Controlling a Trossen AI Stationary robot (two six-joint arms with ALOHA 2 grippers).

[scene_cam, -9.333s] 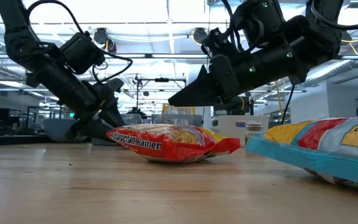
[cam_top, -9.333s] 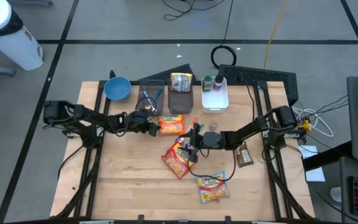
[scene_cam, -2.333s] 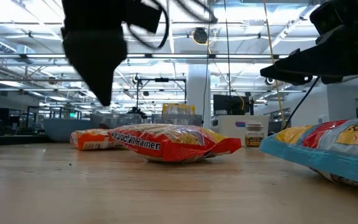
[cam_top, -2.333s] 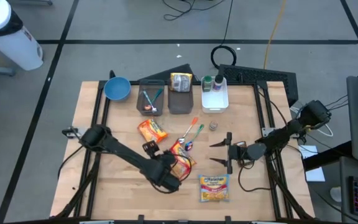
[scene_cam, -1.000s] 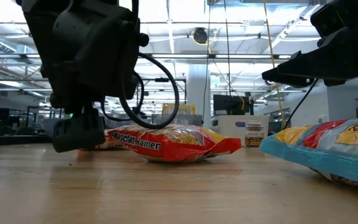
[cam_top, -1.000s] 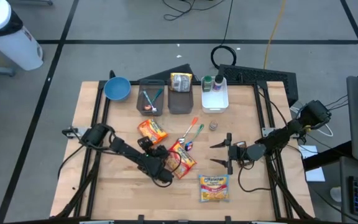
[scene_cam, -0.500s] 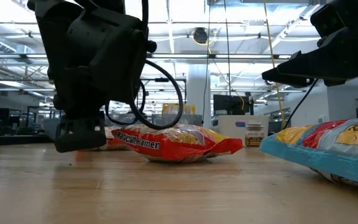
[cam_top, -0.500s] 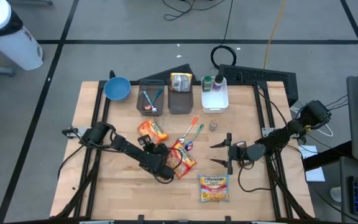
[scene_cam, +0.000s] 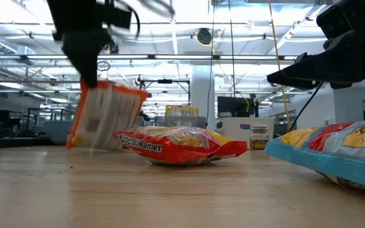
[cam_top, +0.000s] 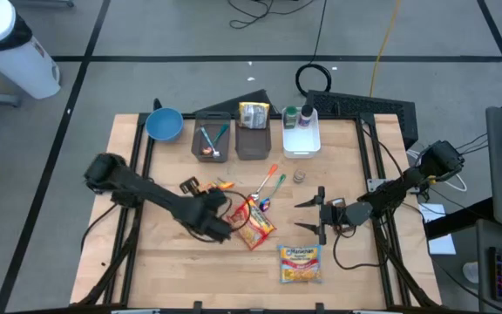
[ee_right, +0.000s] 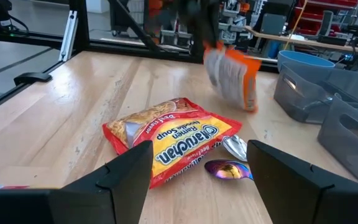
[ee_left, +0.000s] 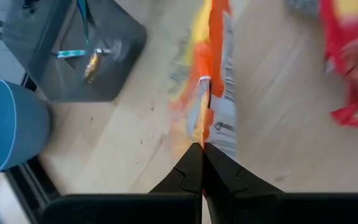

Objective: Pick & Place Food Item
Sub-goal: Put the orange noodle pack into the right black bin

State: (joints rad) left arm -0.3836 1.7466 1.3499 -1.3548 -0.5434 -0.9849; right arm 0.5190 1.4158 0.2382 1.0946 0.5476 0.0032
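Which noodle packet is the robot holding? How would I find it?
Start at the wooden table and find the row of grey bins along its far edge. Just in front of the bin with the cutlery, the left gripper is shut on the orange packet. Unlike the red ramen packet and the blue-edged packet, which lie flat, it hangs edge-up from the fingers.

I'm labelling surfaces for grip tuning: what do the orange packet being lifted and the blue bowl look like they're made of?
Orange packet: thin, glossy printed plastic film, by its crinkles and how it dangles from the shut left gripper. Blue bowl: probably smooth matte plastic, evenly coloured.
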